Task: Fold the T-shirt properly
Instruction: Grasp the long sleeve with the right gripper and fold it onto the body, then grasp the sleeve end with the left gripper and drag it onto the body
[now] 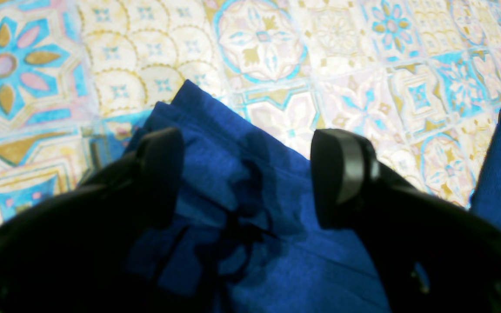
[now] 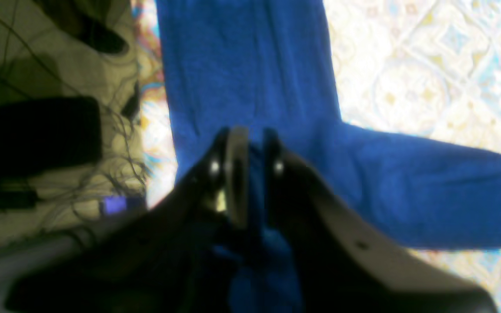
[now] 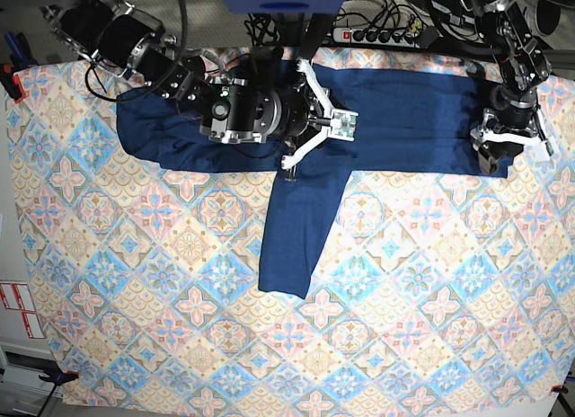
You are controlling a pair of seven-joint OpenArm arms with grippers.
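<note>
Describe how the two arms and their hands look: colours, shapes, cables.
Both arms are black with silver metal joints. In the base view the right hand has white angular finger brackets and a black cylindrical motor body, with dark cables along the arm. The left hand has the same white brackets. Close up, its fingers are black, rounded pads.

My base view is evenly lit and sharp. Both wrist views are soft and overexposed: the tablecloth [image 1: 363, 87] ahead of the left gripper [image 1: 246, 178] glares white, and that gripper throws a dark shadow on the T-shirt [image 1: 250, 226] beneath it.
</note>
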